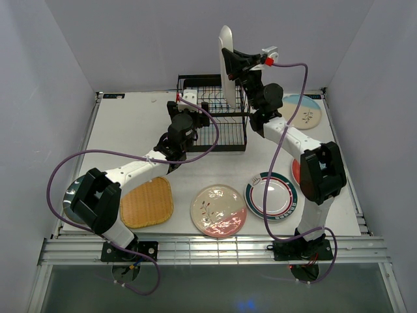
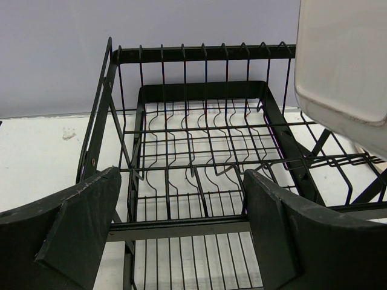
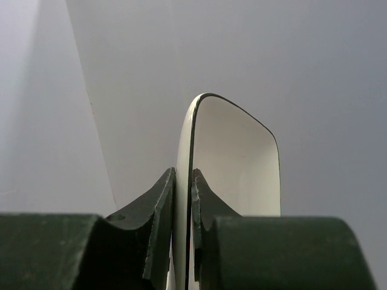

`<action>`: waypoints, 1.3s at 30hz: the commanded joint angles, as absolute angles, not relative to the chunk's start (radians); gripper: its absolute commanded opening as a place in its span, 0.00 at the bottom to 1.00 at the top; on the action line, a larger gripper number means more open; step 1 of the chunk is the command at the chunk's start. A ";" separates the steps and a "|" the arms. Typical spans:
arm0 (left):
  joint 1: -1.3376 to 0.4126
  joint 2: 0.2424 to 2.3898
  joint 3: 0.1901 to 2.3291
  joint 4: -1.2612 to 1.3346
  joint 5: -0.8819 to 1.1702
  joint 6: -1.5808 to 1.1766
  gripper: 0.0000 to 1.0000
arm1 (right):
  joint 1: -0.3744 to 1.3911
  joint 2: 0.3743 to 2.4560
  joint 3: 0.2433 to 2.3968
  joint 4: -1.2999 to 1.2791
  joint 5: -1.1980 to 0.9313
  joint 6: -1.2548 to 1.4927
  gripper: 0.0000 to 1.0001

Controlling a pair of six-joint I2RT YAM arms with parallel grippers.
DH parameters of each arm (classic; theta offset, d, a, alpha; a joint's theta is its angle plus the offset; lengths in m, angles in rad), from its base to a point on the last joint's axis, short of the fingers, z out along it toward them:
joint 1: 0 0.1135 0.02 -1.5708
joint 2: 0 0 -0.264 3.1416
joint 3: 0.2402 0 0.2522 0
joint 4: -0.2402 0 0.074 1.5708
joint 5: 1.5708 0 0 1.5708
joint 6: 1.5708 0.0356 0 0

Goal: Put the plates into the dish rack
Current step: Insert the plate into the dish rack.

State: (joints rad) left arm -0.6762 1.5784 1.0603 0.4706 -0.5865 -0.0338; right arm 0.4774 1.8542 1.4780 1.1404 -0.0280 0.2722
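Observation:
My right gripper (image 1: 229, 60) is shut on the edge of a white rounded-rectangle plate (image 1: 225, 65), holding it upright in the air above the back right part of the black wire dish rack (image 1: 212, 137). In the right wrist view the plate (image 3: 236, 163) stands edge-on between the pinched fingers of that gripper (image 3: 183, 181). My left gripper (image 2: 181, 229) is open at the rack's (image 2: 199, 151) left side, nothing gripped; the white plate's (image 2: 344, 66) lower corner hangs at upper right. The rack's slots hold no plates.
On the table lie a yellow woven square plate (image 1: 146, 202), a cream-pink floral plate (image 1: 218, 210), a teal-red rimmed white plate (image 1: 272, 194), a cream-and-blue plate (image 1: 301, 111), a red plate (image 1: 295, 171) partly behind the right arm, and a dark plate (image 1: 70, 199) under the left arm.

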 commanded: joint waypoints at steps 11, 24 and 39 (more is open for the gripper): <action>-0.652 1.574 1.035 0.288 -0.600 -0.058 0.93 | 0.433 1.786 1.623 1.784 -0.038 0.230 0.08; -0.641 1.545 1.043 0.270 -0.589 -0.069 0.93 | 0.388 1.864 1.675 1.850 -0.018 0.318 0.08; -0.638 1.549 1.060 0.235 -0.571 -0.092 0.93 | 0.385 1.934 1.697 1.881 0.027 0.337 0.08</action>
State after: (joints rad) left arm -0.6582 1.5539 1.0752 0.3878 -0.5465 -0.0605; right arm 0.3855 1.9533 1.6085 1.1545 -0.0219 0.3428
